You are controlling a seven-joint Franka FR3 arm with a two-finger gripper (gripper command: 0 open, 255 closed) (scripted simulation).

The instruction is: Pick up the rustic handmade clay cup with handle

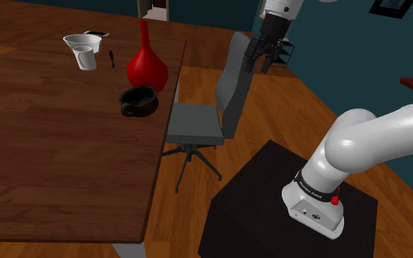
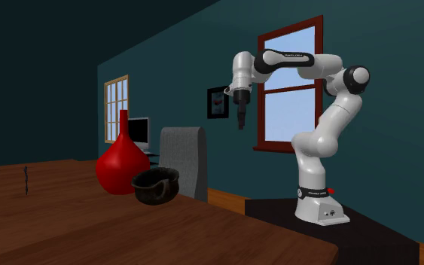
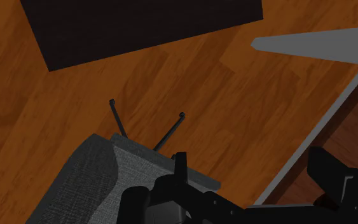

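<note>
The cup [image 1: 139,100] is a dark, squat, rough-looking vessel with a handle. It stands on the brown wooden table [image 1: 50,161] close to its edge, just in front of a red vase [image 1: 147,66]. In the second exterior view the cup [image 2: 156,185] sits beside the vase [image 2: 123,167]. My gripper [image 1: 262,62] hangs high in the air off the table, above and behind the grey chair [image 1: 205,117] and far from the cup. It points down [image 2: 241,120]. In the wrist view the gripper [image 3: 248,159] is open with nothing between its fingers, over the chair [image 3: 95,184] and floor.
A white cup [image 1: 85,58], a white bowl [image 1: 80,40] and a thin dark utensil [image 1: 111,59] stand further back on the table. The grey swivel chair stands between the table's edge and my black stand [image 1: 271,205]. Wooden floor lies around them.
</note>
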